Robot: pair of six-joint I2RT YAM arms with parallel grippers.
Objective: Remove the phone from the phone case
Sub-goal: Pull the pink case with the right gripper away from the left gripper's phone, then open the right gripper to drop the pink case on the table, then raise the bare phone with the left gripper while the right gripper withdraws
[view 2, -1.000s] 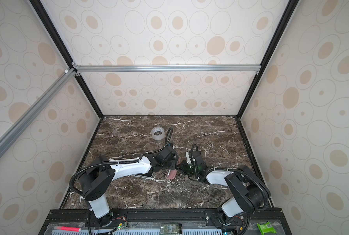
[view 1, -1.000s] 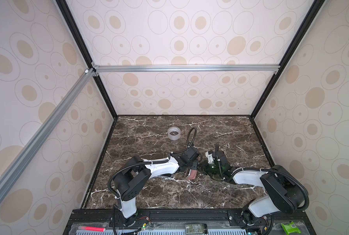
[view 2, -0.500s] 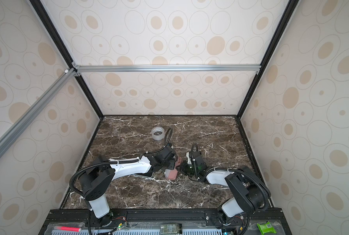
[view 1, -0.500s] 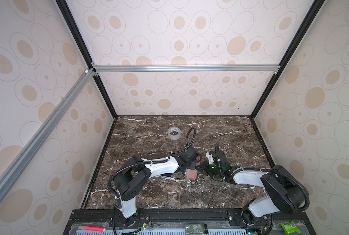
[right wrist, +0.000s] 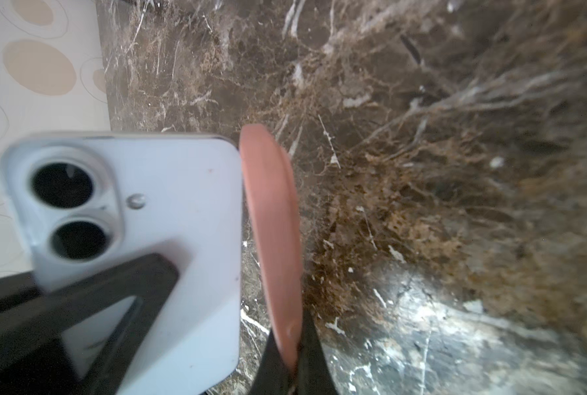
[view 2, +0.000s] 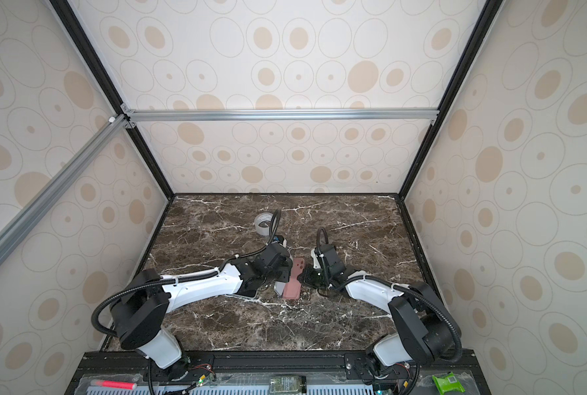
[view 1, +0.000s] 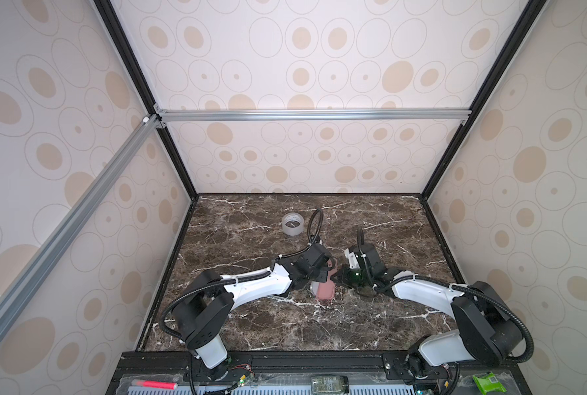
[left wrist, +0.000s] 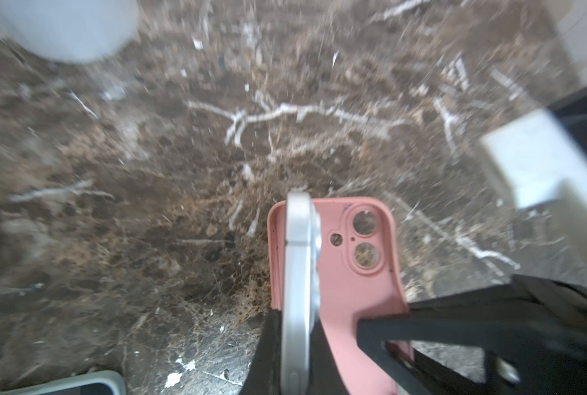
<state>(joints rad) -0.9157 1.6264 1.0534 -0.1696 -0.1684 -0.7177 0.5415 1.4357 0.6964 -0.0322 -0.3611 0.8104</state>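
- Sitting between the two grippers near the middle of the table, a white phone (right wrist: 169, 212) is swung out of the hollow of its pink phone case (right wrist: 271, 219). The two meet along one long side, like an opened book.
- The left gripper (left wrist: 297, 342) is clenched on the phone's silver rim.
- The right gripper (right wrist: 290, 355) is clenched on the case's thin edge.
- Brown marble shows through the case's empty camera cutouts.
- A roll of tape (view 1: 292, 224) lies on the marble table (view 1: 251, 325), well apart and farther back.

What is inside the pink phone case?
The pink phone case looks empty at its upper end: marble table shows through its camera holes. The white phone stands along one rim. The right gripper covers part of its lower end.
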